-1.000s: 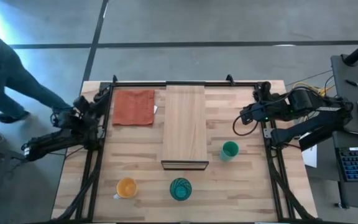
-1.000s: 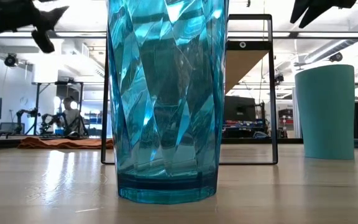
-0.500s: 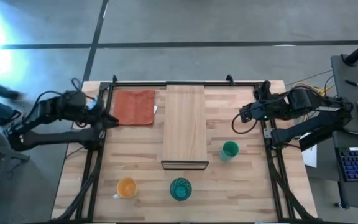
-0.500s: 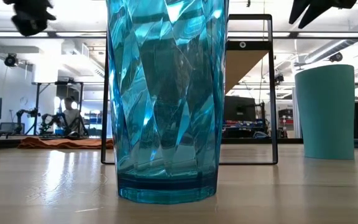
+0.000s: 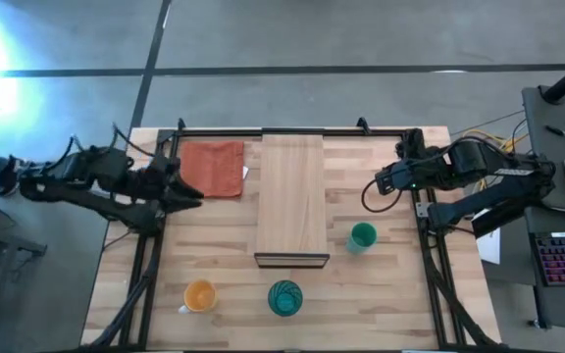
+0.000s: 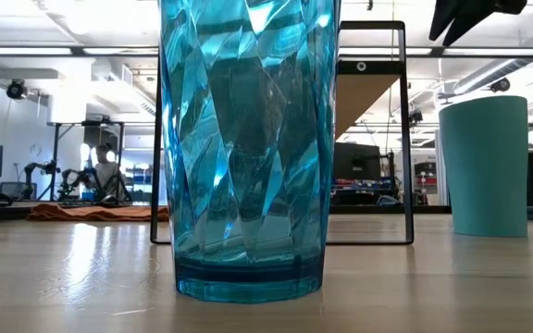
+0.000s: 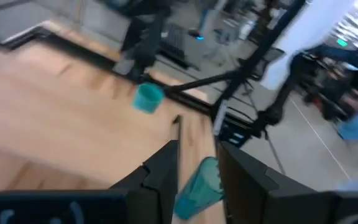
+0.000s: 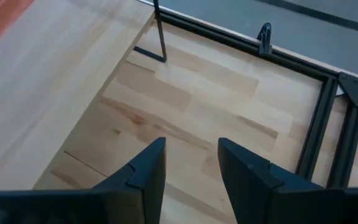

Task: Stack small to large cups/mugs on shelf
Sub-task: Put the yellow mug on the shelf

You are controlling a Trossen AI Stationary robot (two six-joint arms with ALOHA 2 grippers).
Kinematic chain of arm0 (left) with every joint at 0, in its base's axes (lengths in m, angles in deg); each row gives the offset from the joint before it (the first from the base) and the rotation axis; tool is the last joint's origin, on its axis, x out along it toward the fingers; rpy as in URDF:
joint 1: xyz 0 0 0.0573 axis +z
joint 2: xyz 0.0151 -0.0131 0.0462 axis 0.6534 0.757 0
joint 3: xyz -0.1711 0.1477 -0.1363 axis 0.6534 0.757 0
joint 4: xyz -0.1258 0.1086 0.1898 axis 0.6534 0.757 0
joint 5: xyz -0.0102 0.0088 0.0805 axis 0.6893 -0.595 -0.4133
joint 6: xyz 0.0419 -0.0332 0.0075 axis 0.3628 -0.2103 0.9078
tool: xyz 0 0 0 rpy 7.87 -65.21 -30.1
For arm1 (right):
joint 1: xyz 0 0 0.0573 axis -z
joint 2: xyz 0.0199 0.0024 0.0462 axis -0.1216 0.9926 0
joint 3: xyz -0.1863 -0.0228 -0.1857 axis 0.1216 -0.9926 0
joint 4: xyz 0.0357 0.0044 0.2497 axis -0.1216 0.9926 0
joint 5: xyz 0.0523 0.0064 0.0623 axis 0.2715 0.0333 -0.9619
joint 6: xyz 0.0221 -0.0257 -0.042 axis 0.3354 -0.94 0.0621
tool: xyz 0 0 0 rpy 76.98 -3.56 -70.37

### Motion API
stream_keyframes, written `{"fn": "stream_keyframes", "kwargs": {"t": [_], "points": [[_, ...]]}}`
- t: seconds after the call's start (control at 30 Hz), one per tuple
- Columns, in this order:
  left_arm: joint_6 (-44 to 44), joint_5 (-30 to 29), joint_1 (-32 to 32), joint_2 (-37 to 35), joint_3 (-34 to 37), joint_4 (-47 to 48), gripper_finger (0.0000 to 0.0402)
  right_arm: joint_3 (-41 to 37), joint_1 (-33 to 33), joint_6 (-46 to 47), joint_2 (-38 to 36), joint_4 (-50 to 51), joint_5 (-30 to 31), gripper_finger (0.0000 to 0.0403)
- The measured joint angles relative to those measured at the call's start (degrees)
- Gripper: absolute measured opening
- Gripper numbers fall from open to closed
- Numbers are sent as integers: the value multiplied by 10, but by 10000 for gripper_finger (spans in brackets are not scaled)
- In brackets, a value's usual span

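The light-wood shelf (image 5: 290, 201) stands in the table's middle on a dark frame (image 6: 373, 129). The orange cup (image 5: 199, 295) and the teal tumbler (image 5: 284, 297) stand upright near the front edge. The tumbler fills the low view (image 6: 248, 148). The green cup (image 5: 362, 236) stands right of the shelf's front end and shows in the low view (image 6: 484, 166). My left gripper (image 5: 190, 192) is open and empty above the table's left part, beside the orange-red cloth; its wrist view (image 7: 197, 168) sees the tumbler (image 7: 197, 186) and green cup (image 7: 146, 98). My right gripper (image 5: 369, 196) is open and empty, right of the shelf (image 8: 191, 168).
An orange-red cloth (image 5: 211, 169) lies at the far left of the table, next to the shelf. A dark metal frame (image 5: 292, 129) runs along the table's far edge and down both sides. Bare wood lies between the shelf and each side rail.
My left arm has unfolded from the table's left edge and its gripper has gone toward the right, to beside the cloth. In the low view it has moved out of the picture. The cups and the shelf have stayed in place.
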State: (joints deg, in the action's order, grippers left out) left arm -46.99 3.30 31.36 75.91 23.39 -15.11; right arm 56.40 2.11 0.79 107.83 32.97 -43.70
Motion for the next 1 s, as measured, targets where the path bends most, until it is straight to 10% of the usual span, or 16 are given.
{"fn": "stream_keyframes", "kwargs": {"t": [0.17, 0.43, 0.63, 1.0], "points": [[-73, 82, -39, 101, -3, 112, 99, 0, 12, -43, -1, 0, 0, 139], [-268, 19, -198, 124, -1, 294, 99, 0, 28, -120, -12, 3, -4, 139], [-381, -49, -292, 172, -1, 246, 100, 0, 30, -133, -25, 2, -6, 139], [-404, 13, -309, 290, -34, 257, 159, -1, 32, -163, -31, 1, -1, 139]]}}
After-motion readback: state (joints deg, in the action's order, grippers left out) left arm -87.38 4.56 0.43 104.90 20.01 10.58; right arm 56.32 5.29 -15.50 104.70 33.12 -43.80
